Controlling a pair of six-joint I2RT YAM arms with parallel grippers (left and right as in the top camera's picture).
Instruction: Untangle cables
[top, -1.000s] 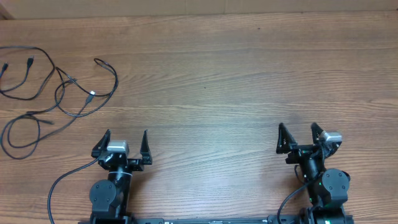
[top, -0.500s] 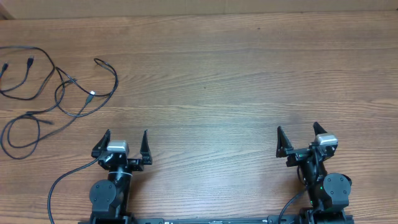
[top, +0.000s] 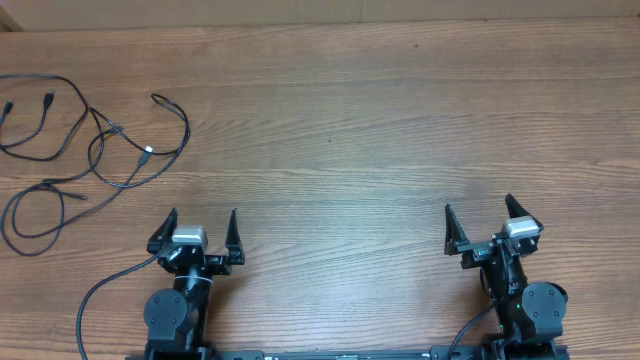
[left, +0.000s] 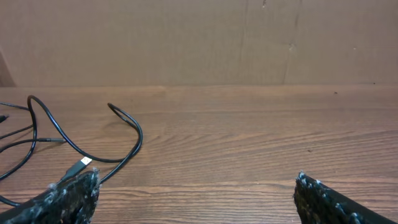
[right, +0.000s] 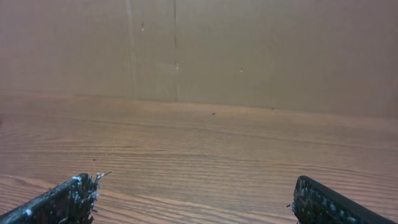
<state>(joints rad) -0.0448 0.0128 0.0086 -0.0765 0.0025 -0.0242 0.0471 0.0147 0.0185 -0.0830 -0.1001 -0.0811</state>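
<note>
Black cables (top: 107, 128): tangled loops, far left of wooden table (top: 350, 120). Left gripper (top: 203, 215), right gripper (top: 479, 205): fingers wide, holding nothing.

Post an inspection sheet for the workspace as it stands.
Surface: wooden table, bare grain, no spills seen.
Job's things: thin black cables in loose, crossing loops at the far left; one silver-tipped plug shows.
Clutter: nothing seen.
Grippers: left gripper and right gripper at the near edge, jaws open, empty, apart from the cables.
Cables: thicker arm cable trails from the left arm; it does not touch the job's cables.
Surroundings: plain brown wall behind the far edge.
</note>
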